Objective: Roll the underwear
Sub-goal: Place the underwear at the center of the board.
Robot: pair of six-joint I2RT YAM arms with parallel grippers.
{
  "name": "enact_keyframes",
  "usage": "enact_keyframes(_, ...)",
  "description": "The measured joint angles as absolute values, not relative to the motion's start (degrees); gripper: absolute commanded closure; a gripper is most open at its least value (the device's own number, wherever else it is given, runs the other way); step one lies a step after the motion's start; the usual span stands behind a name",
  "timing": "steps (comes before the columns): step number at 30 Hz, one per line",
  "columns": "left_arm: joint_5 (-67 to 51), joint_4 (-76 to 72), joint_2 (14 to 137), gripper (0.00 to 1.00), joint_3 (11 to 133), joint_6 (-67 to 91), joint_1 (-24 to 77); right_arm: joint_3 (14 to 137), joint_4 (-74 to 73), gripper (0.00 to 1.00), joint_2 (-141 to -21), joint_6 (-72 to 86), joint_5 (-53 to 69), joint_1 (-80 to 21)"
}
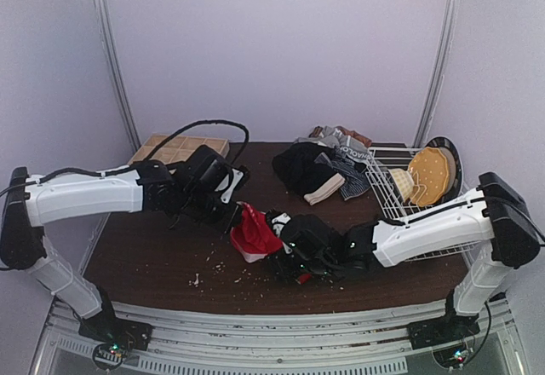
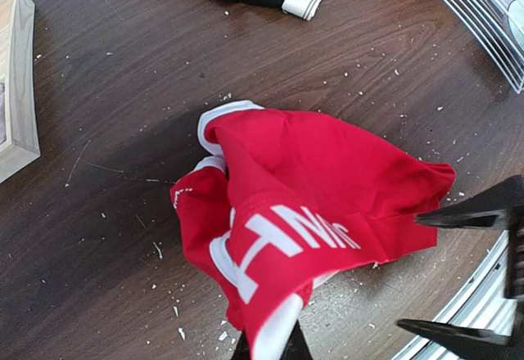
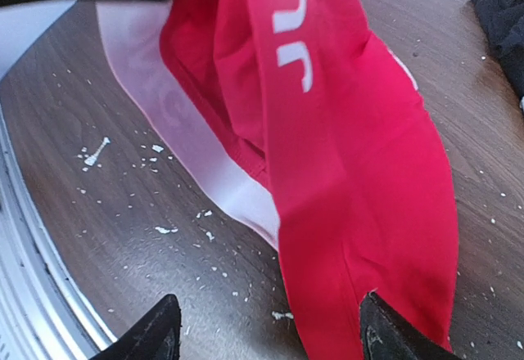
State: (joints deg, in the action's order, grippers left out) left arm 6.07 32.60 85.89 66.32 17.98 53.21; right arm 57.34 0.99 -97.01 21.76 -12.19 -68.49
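— Rolled yet?
— No. Left claw [image 2: 266, 348] pinching red briefs [image 1: 254, 232] by the waistband, lifted mid-surface [image 1: 153, 256]; crumpled, no roll begun.
— Long axis?
— Near upright: waistband up, lower end down on the surface. Right claw [image 3: 270, 327] spread just beside. Pile [image 1: 319, 170] behind, unrolled.

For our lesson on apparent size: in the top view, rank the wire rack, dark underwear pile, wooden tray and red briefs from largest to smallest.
1. wire rack
2. dark underwear pile
3. wooden tray and red briefs: they look alike, and the tray sits farther back, partly hidden, so they stay unranked.
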Motion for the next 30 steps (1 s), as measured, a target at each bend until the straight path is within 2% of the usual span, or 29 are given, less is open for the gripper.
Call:
enact_keyframes(6, 5.6, 32.7, 85.8, 1.00, 66.3, 18.0, 53.2, 60.2, 1.9, 0.34, -102.5, 21.0, -16.2, -68.4)
enact_keyframes(9, 5.5, 32.8, 85.8, 1.00, 66.3, 18.0, 53.2, 61.6, 1.8, 0.45, -103.7, 21.1, -19.1, -67.9)
enact_keyframes(13, 5.5, 32.9, 85.8, 1.00, 66.3, 18.0, 53.2, 63.5, 1.5, 0.75, -105.2, 21.2, -21.3, -66.5)
enact_keyframes(15, 5.6, 32.9, 85.8, 1.00, 66.3, 18.0, 53.2, 64.4, 1.5, 0.99, -105.9, 21.1, -21.8, -65.7)
enact_keyframes(21, 7.1, 34.6, 85.8, 1.00, 68.2, 16.7, 53.1, 63.1, 2.0, 1.00, -104.2, 21.5, -23.2, -64.2)
enact_keyframes(27, 6.6, 33.9, 92.3, 1.00, 79.3, 13.7, 50.5, 53.9, 2.0, 1.00, -90.5, 27.2, -24.2, -61.1)
enact_keyframes(30, 5.2, 31.8, 98.8, 0.53, 84.7, 12.3, 49.6, 50.0, 2.6, 1.00, -85.9, 30.8, -24.5, -57.9)
